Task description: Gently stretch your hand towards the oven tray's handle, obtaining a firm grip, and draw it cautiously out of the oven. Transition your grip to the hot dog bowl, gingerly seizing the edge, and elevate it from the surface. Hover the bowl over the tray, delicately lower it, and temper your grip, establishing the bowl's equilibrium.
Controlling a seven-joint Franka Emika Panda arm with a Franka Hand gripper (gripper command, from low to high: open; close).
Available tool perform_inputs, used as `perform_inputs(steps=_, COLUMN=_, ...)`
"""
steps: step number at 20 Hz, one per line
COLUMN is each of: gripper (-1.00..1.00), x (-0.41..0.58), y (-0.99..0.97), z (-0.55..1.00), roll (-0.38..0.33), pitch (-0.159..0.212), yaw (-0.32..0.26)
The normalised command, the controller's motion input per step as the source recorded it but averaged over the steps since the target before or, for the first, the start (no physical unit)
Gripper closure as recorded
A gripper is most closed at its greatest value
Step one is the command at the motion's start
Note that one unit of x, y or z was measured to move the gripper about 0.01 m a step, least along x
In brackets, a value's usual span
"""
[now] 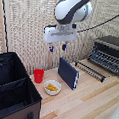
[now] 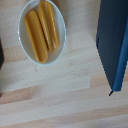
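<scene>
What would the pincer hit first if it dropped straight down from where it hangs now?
Probably bare table between the hot dog bowl and the dark blue book. The pincer points downward, and the wrist view shows wood at centre. Depth is unclear, so a finger might clip the book.

The white hot dog bowl (image 1: pixel 52 87) sits upright on the wood; the oven tray (image 1: pixel 91 70) projects from the oven (image 1: pixel 110 53).

The oven (image 1: pixel 112 54) is cut off at the exterior view's right.
</scene>
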Motion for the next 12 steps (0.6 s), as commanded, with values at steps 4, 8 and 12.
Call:
perform_inputs(steps=4, gripper=-1.0, x=-0.106, y=-0.25, z=0.03, roll=-0.296, pitch=-0.004, yaw=0.119)
perform_inputs(steps=8, gripper=-1.0, x=-0.079, y=-0.35, z=0.02, roll=-0.332, pitch=-0.012, yaw=0.094)
perform_inputs(steps=12, gripper=-1.0, x=-0.074, y=-0.35, z=0.0, roll=-0.327, pitch=-0.024, yaw=0.104)
